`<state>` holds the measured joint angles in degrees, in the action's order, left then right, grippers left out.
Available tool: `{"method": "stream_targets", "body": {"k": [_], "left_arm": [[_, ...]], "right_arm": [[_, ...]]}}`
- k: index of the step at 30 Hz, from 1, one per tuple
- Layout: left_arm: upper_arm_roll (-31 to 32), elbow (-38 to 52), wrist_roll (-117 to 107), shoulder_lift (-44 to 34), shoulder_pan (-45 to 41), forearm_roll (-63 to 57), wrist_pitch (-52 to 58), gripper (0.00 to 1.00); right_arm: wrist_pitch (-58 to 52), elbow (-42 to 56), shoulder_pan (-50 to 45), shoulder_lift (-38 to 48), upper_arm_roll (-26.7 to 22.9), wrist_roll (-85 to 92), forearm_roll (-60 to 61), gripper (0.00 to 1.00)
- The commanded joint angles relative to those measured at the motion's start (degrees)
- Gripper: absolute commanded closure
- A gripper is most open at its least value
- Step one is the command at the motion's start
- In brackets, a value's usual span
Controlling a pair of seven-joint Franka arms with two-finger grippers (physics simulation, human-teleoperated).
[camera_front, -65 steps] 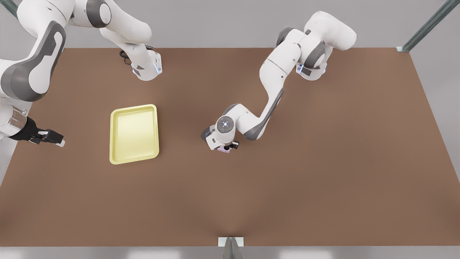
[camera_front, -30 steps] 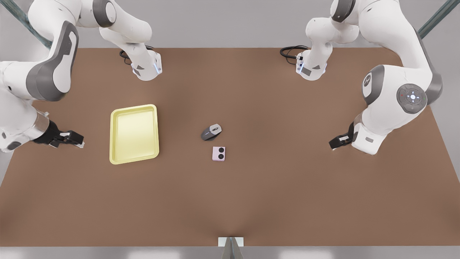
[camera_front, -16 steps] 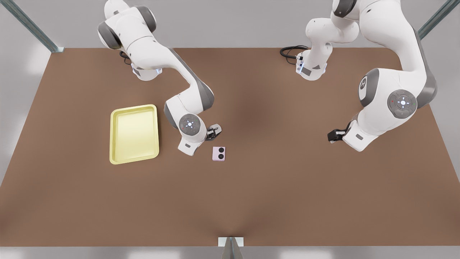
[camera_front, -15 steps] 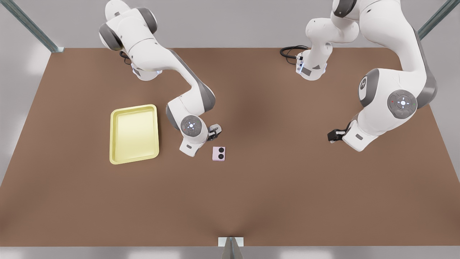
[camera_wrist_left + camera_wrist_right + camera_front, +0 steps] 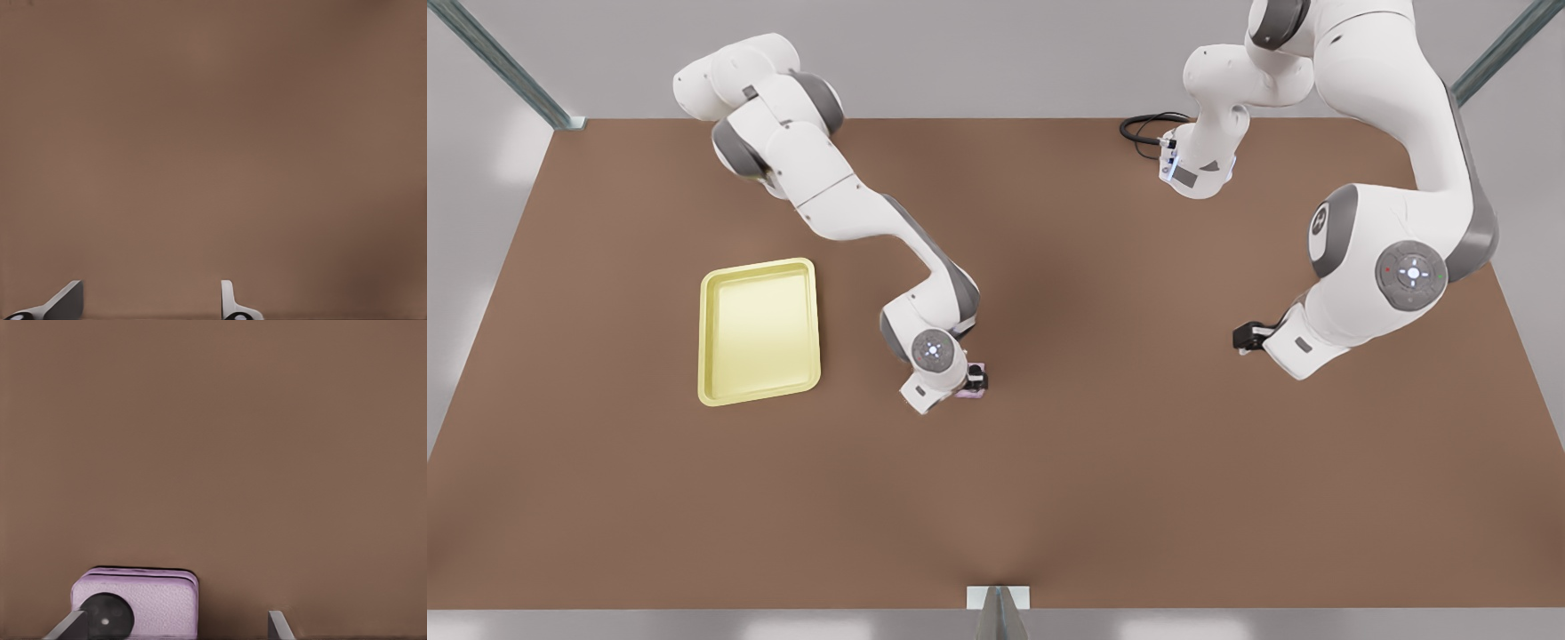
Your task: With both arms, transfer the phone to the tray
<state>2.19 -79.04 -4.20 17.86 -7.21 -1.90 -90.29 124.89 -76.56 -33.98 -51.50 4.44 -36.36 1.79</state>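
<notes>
The pale pink phone (image 5: 967, 393) lies flat on the brown table, to the front view's right of the pale yellow tray (image 5: 703, 338). My right gripper (image 5: 976, 380) hangs directly over the phone and covers most of it. In the right wrist view the phone (image 5: 153, 600) sits low between the fingers of the right gripper (image 5: 173, 630), which is open. One fingertip (image 5: 67, 627) overlaps its black camera circle, while the other stands apart from it. My left gripper (image 5: 1245, 336) waits near the front view's right, and the left wrist view shows it (image 5: 147, 307) open above bare table.
A coiled black cable (image 5: 1143, 129) lies by the arm base at the back. A metal post (image 5: 996, 609) stands at the table's near edge. Bare brown table separates the phone from the tray.
The right arm has swung from above the grey mouse toward the near edge and now sits over the phone. The left arm has barely shifted.
</notes>
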Motion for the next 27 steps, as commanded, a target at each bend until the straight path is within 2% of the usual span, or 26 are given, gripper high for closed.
{"method": "stream_targets", "body": {"k": [1, 27], "left_arm": [[0.0, 0.0, 4.8, 0.0, 0.0, -0.1, 0.0, 0.0], [0.0, 0.0, 3.9, 0.7, -0.1, -0.6, -0.1, 0.0]], "right_arm": [[6.0, -0.5, -1.8, 0.3, 0.0, -18.5, -0.5, 0.0], [8.4, -5.0, -1.8, 0.3, 0.1, -18.7, -2.8, 0.0]]}}
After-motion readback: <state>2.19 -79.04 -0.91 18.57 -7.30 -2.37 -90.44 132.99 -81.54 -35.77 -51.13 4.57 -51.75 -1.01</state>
